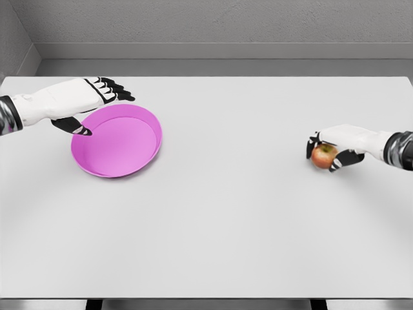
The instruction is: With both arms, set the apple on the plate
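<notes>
Our right hand [337,150] has its fingers wrapped around the small red-yellow apple [324,155] on the white bench [226,213]; left hand [87,103], fingers loosely spread, hovers over the round pink plate's far left rim.

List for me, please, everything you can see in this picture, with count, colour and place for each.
apple: one, red and yellow, at the right of the table, held in the right hand.
plate: one, pink, at the left of the table, nothing on it.
table: one, white, fills most of the view.
wall: grey, behind the table.
left hand: one, white with black fingers, over the plate's far left rim, thumb at the rim, fingers extended.
right hand: one, white with black fingers, at the right, fingers curled on the apple.
</notes>
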`<state>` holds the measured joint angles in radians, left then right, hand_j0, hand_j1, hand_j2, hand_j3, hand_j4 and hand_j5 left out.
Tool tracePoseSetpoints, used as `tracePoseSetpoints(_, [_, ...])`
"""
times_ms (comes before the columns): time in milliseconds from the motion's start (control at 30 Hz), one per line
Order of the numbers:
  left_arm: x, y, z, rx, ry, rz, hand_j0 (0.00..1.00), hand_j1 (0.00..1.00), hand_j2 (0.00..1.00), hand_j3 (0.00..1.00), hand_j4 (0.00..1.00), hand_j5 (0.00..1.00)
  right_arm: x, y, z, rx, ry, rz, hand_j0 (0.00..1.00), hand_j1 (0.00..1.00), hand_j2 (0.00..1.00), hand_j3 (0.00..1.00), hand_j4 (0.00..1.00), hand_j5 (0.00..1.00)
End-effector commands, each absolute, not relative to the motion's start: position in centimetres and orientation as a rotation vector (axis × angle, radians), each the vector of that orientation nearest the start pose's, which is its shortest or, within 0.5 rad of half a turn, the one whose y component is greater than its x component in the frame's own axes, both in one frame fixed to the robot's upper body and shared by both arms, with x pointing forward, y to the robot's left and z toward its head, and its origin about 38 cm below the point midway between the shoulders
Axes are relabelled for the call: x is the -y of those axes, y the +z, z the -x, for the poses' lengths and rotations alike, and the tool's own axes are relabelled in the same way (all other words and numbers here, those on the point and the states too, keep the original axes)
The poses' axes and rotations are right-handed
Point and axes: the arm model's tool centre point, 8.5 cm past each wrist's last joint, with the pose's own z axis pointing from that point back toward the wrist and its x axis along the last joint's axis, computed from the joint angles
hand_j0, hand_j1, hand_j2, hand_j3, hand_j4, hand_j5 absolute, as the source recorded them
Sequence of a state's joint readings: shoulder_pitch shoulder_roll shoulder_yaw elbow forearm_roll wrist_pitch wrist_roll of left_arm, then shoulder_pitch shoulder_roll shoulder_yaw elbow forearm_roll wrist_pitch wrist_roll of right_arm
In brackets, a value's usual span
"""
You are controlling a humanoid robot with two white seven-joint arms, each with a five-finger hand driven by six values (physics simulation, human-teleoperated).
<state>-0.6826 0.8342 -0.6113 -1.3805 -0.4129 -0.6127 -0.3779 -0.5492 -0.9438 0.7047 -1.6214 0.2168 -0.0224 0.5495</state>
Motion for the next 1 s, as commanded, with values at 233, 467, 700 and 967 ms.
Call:
tracePoseSetpoints(233, [-32.1, 23.7, -45.0, 1.525, -1.989, -0.525, 1.0, 1.0, 1.0, 1.0, 1.0, 1.0, 30.8, 19.5, -40.8, 1.126, 1.758, 0.368, 0.46, 0.46, 0.46, 0.46, 0.46, 0.46])
tracePoseSetpoints(467, [-32.1, 23.7, -45.0, 1.527, -1.987, -0.524, 1.0, 1.0, 1.0, 1.0, 1.0, 1.0, 29.2, 20.5, -41.0, 1.181, 1.774, 0.362, 0.46, 0.46, 0.46, 0.46, 0.46, 0.46])
tracePoseSetpoints(700, [-32.1, 23.8, -45.0, 1.525, -1.988, -0.525, 1.0, 1.0, 1.0, 1.0, 1.0, 1.0, 27.0, 20.8, -40.9, 1.24, 1.79, 0.325, 0.46, 0.46, 0.46, 0.46, 0.46, 0.46])
tracePoseSetpoints(967, [-32.2, 23.7, -45.0, 1.525, -1.986, -0.526, 1.0, 1.0, 1.0, 1.0, 1.0, 1.0, 24.1, 20.8, -40.7, 1.309, 1.806, 0.269, 0.46, 0.46, 0.46, 0.46, 0.46, 0.46])
